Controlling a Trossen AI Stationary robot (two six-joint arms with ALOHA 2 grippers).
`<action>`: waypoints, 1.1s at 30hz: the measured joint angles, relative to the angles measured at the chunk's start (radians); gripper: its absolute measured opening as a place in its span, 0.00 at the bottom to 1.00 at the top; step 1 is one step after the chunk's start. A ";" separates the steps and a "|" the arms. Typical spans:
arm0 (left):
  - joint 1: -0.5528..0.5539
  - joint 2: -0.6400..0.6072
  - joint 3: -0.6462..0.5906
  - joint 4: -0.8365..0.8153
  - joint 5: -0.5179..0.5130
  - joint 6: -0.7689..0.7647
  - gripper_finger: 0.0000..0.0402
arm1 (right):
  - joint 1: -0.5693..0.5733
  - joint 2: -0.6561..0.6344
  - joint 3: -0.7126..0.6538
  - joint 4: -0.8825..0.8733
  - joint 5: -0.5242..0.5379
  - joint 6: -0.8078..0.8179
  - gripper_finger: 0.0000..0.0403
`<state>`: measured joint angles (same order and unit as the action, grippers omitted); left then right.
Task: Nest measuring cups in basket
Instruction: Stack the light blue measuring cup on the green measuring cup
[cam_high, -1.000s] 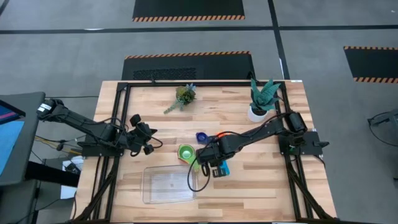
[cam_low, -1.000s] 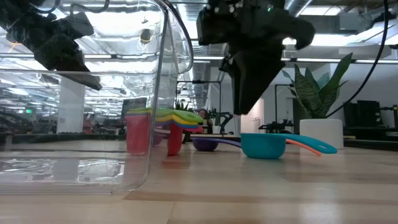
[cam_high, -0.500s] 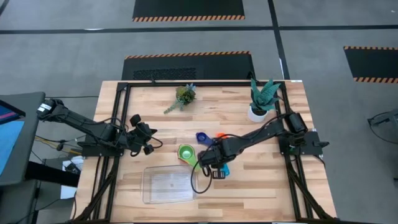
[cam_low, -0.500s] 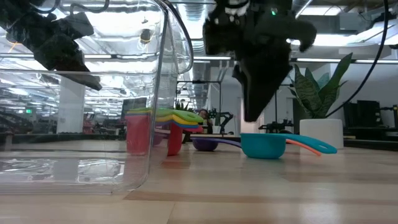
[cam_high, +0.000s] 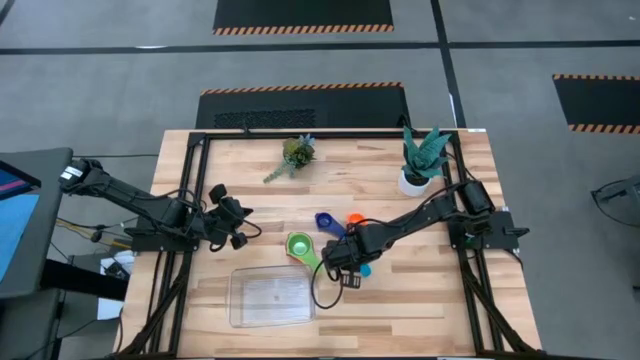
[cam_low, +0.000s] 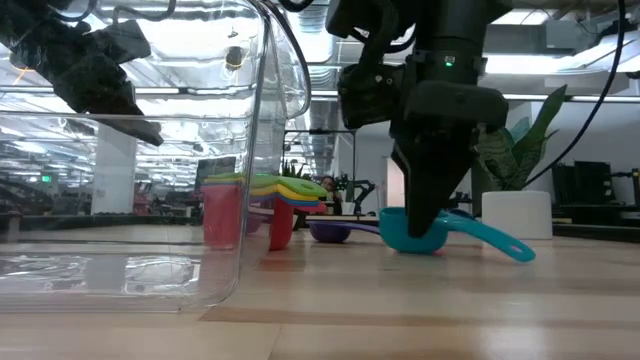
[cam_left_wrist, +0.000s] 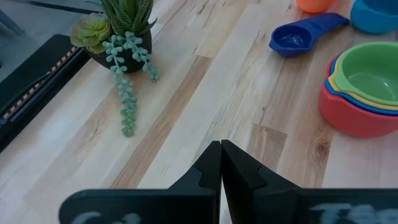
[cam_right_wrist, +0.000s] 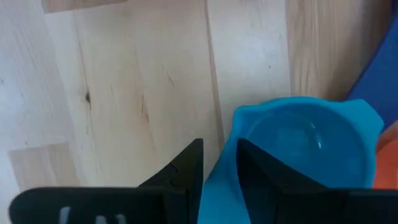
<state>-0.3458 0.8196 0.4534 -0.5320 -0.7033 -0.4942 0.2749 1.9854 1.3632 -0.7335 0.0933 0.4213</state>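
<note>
— Grey floor with hazard-striped black mats lies around a pale wooden table (cam_high: 420, 290) edged by a black frame. What stands on it?

— Two potted plants along the far edge: a small trailing succulent (cam_high: 296, 154) and a taller spiky plant in a white pot (cam_high: 420, 160). Nearer the front sits the clear basket (cam_high: 270, 297), with nothing in it that I can make out.

— And the measuring cups?

— All outside the basket. A nested stack (cam_high: 299, 244), green on top with yellow, blue and red rims under it in the left wrist view, stands just beyond the basket's far right corner. A dark blue cup (cam_high: 324, 221) and an orange cup (cam_high: 354, 219) lie a little farther back. The light blue cup (cam_low: 412, 231) sits to the right of the stack.

— Where are the arms?

— The right arm reaches from the table's right side toward the middle, wrist bent steeply down. Its right gripper (cam_low: 428, 226) points at the table with the fingers still part open around the light blue cup's rim, one finger inside the bowl and one outside. In the low view that cup looks tilted, handle slanting down toward the wood.

— The other one?

— The left gripper (cam_high: 238, 222) hovers over the left part of the table, aimed toward the stack, its fingers pressed together on nothing.
</note>
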 joint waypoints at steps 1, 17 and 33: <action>0.000 0.000 0.000 0.000 0.000 0.000 0.00 | 0.000 0.000 0.000 0.004 0.008 0.000 0.29; 0.000 0.000 0.000 0.000 0.000 0.000 0.00 | 0.031 -0.015 0.099 -0.121 0.044 -0.003 0.02; 0.000 0.000 0.000 -0.001 0.001 -0.023 0.00 | -0.064 -0.045 0.274 0.029 0.075 -0.169 0.02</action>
<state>-0.3458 0.8196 0.4534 -0.5327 -0.7025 -0.5175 0.2113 1.9400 1.6375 -0.7047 0.1682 0.2522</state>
